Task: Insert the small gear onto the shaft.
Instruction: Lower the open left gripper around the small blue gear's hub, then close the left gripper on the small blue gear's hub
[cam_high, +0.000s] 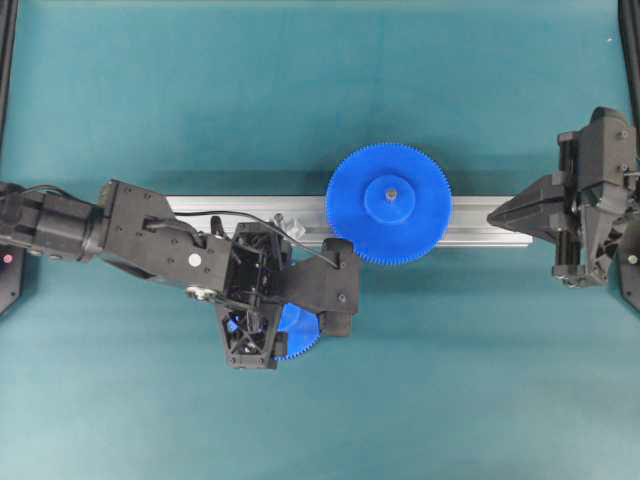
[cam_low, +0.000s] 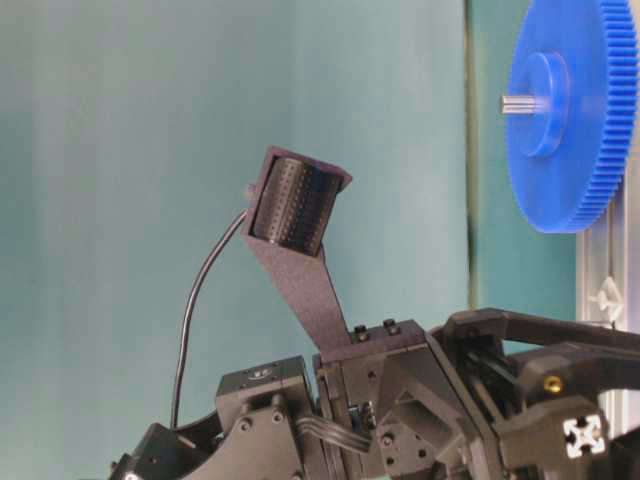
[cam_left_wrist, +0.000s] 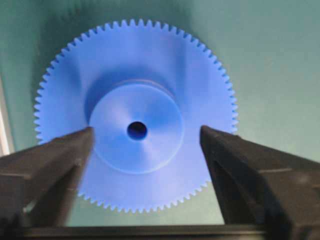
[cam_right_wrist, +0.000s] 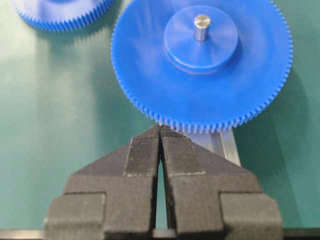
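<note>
Left gripper spread wide – over small gear

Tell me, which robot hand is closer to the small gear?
Left. The left gripper hangs right over the small gear, open, with a finger on each side of its hub. The right gripper is shut and waits far off at the rail's other end, beyond the big gear.

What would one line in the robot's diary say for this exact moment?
left gripper: open, over small gear on mat | right gripper: shut, idle by rail | larger gear: already on its pin | small gear: not yet mounted
</note>
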